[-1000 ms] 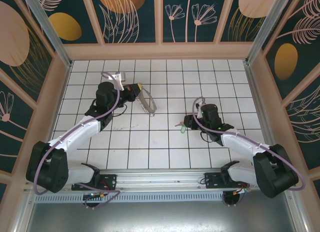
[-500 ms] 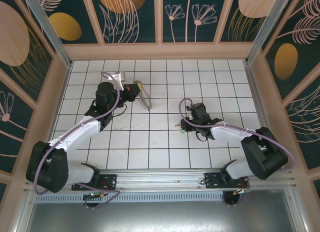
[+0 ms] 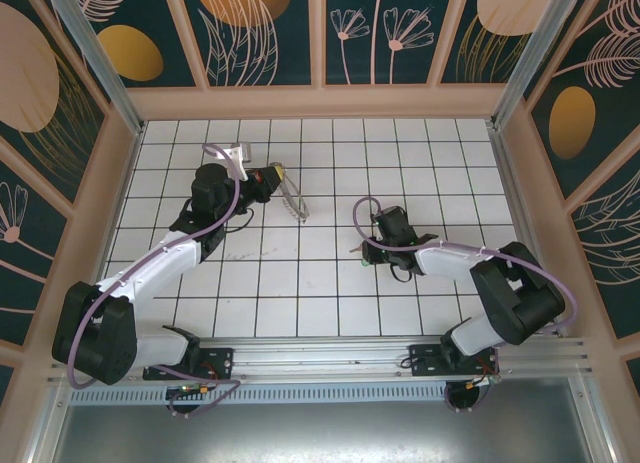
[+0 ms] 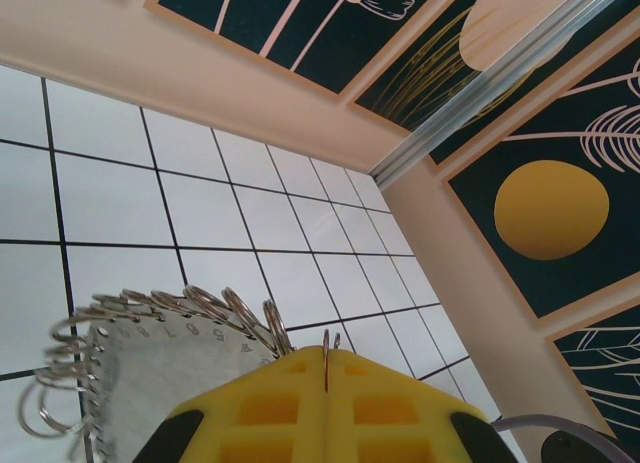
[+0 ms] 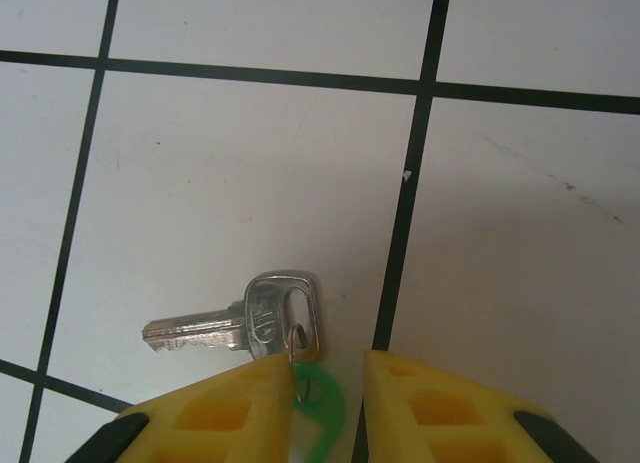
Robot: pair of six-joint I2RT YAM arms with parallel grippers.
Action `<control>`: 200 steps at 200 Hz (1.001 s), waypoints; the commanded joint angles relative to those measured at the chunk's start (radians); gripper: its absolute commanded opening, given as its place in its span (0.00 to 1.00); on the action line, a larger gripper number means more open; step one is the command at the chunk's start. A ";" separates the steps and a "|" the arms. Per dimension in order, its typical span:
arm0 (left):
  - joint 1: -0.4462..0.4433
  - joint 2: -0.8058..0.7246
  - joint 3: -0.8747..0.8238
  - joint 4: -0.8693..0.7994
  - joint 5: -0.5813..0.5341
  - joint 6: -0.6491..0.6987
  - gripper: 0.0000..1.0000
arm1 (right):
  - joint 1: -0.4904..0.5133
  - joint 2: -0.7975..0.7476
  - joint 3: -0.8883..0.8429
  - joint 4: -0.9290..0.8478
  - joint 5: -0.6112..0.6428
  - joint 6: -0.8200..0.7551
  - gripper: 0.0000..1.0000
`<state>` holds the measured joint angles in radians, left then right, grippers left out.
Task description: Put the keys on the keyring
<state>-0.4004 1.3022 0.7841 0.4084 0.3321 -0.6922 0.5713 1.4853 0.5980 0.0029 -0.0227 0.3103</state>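
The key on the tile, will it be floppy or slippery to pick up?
Probably stiff and light: the key is thin metal. Lying flat, it may slide rather than lift. Its green tag joins by a small ring, so one would likely dangle.

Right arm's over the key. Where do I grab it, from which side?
Grip the key by its head end, where the green tag adds bulk. It lies flat, so come straight down, right tool open astride the head.

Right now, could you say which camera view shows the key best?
The right wrist view: the key lies flat on a tile, close up, blade and head distinct, its green tag between the right fingers. The top external view renders it a speck.
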 commanded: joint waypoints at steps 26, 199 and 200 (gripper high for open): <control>-0.008 -0.006 0.009 0.066 0.018 0.017 0.00 | 0.006 0.036 0.046 0.025 0.014 -0.028 0.23; -0.007 0.026 0.012 0.077 0.028 0.014 0.00 | -0.019 0.040 0.095 0.017 -0.039 -0.048 0.00; -0.008 0.026 0.012 0.076 0.027 0.015 0.00 | -0.019 0.037 0.095 0.016 -0.040 -0.048 0.00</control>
<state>-0.4004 1.3247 0.7841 0.4160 0.3363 -0.6926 0.5678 1.5627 0.6689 0.0257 -0.0345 0.2733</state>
